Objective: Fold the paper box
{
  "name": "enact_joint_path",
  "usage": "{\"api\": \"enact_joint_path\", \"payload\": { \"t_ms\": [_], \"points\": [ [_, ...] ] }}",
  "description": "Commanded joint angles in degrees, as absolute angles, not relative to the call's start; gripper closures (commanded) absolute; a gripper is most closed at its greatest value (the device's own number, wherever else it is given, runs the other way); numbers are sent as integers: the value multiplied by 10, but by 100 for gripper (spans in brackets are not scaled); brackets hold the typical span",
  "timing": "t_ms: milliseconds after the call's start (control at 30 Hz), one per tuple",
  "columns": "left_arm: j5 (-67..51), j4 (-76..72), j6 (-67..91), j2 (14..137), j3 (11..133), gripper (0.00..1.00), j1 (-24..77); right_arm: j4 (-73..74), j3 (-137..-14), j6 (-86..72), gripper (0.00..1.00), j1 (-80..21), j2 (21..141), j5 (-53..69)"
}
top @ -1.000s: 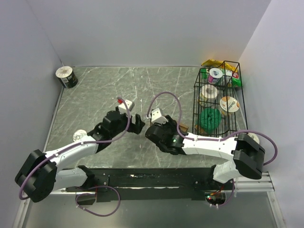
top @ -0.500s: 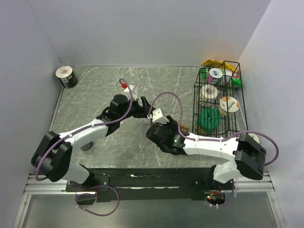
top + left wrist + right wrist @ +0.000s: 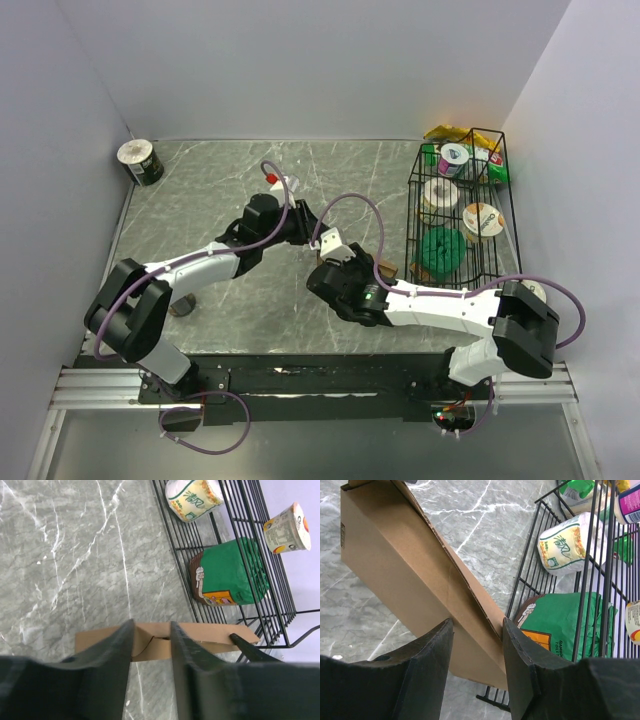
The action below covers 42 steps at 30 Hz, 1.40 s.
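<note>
Treat the box as light, thin and bendy: pinched at the basket end by the right claw, left claw closing farther off, so hold stiff folds.

The top external camera looks steeply down from above and behind the near edge, taking in the whole counter with the wire basket at far right. The left wrist camera sits low and close, facing right toward the basket. The right wrist camera is closer still, almost against the paper box. Both wrist views share the box, the green packet and the basket wires.
</note>
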<state>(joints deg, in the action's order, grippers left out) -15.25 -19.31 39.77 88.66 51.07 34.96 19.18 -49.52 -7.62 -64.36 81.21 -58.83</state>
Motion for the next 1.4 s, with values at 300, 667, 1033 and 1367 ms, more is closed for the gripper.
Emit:
{"api": "enact_joint_path", "payload": {
  "t_ms": [300, 667, 1033, 1367],
  "points": [
    [-153, -198, 388, 889, 529, 78, 352, 248, -491, -109, 49, -640, 844, -541],
    [-163, -196, 395, 894, 520, 77, 356, 251, -494, -112, 49, -640, 847, -543],
    [-120, -168, 374, 901, 533, 67, 381, 257, -491, -117, 49, -640, 846, -548],
    [-98, -155, 367, 908, 525, 87, 394, 262, -490, -124, 49, -639, 843, -557]
  ]
}}
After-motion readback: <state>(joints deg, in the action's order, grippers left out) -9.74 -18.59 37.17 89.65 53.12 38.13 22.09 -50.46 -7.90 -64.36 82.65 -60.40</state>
